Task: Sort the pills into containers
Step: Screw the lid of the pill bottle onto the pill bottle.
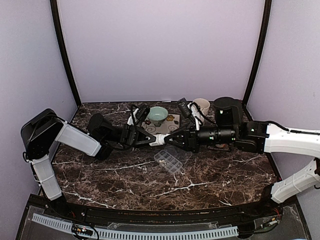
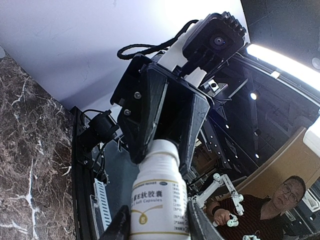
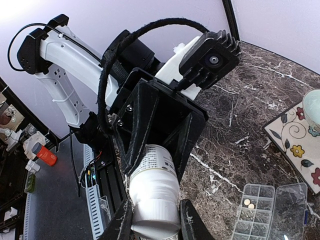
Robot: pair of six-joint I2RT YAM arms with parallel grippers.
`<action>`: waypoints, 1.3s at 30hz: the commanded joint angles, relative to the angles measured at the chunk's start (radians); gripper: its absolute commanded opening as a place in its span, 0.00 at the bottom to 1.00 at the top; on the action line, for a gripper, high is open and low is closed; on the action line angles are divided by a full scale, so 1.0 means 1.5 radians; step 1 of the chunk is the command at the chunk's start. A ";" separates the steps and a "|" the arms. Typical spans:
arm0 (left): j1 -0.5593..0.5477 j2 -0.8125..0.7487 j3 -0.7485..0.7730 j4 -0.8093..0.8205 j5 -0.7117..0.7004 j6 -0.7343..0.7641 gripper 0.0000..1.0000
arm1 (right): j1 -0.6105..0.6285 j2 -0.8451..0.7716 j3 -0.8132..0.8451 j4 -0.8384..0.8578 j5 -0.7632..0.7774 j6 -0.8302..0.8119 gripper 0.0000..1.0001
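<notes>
A small white pill bottle [image 1: 159, 141] hangs in the air between both grippers, above the clear pill box [image 1: 168, 161]. My left gripper [image 1: 150, 140] is shut on the bottle's labelled body [image 2: 157, 200]; its midpoint in the left wrist view [image 2: 157, 227] lies on the bottle. My right gripper [image 1: 171, 141] is shut on the bottle's cap end [image 3: 155, 220], with a finger on each side. The pill box [image 3: 260, 220] lies open on the table, lid folded to the right. Two small pale pills [image 3: 249, 203] sit in one compartment.
A teal bowl [image 1: 157, 115] stands on a floral mat [image 1: 170, 122] at the back centre. A white cup [image 1: 202, 105] stands at the back right. The mat's corner [image 3: 295, 145] lies near the pill box. Dark marble table [image 1: 215, 175].
</notes>
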 commanded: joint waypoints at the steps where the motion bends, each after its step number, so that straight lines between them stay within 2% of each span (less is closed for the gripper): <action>1: -0.033 -0.038 0.021 0.093 0.010 -0.004 0.00 | 0.011 0.009 0.023 0.050 0.006 -0.004 0.00; 26: -0.047 -0.019 0.065 0.085 0.019 -0.014 0.00 | 0.010 0.040 0.033 0.067 -0.030 0.015 0.00; 39: -0.064 -0.060 0.078 -0.035 0.014 0.088 0.00 | 0.013 0.064 0.040 0.067 -0.016 0.028 0.00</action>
